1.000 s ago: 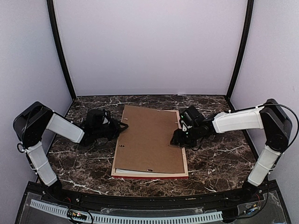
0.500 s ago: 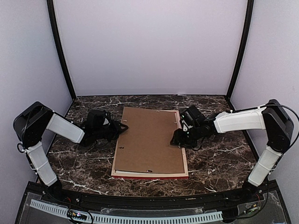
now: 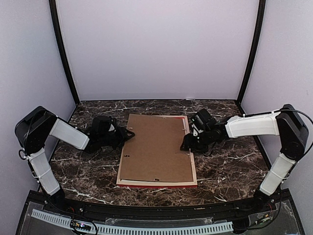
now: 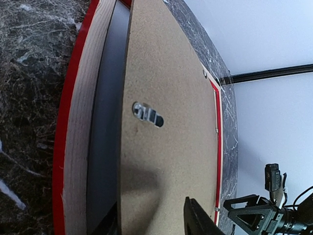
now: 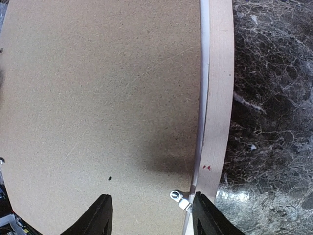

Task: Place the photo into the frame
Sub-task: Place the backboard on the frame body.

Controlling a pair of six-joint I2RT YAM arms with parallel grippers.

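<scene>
The frame (image 3: 156,184) lies face down in the middle of the table, its pale wood back up and red showing along the edges. The brown backing board (image 3: 156,147) lies in it and hides the photo. My left gripper (image 3: 128,134) is open at the board's left edge. In the left wrist view (image 4: 154,223) one finger is above the board (image 4: 171,73) and one below its raised edge, with a dark gap beside the rail (image 4: 78,147). My right gripper (image 3: 187,145) is open over the right rail (image 5: 220,73), astride a metal tab (image 5: 179,198).
A metal hanger (image 4: 146,114) sits in the board near its left edge. A thin white strip (image 5: 203,73) shows between board and right rail. Dark marble table (image 3: 230,166) surrounds the frame, with walls close on three sides.
The board's near end has dropped and lies flatter in the frame; the white edge under its near left corner now shows as a thinner strip. The right gripper has shifted slightly towards the back.
</scene>
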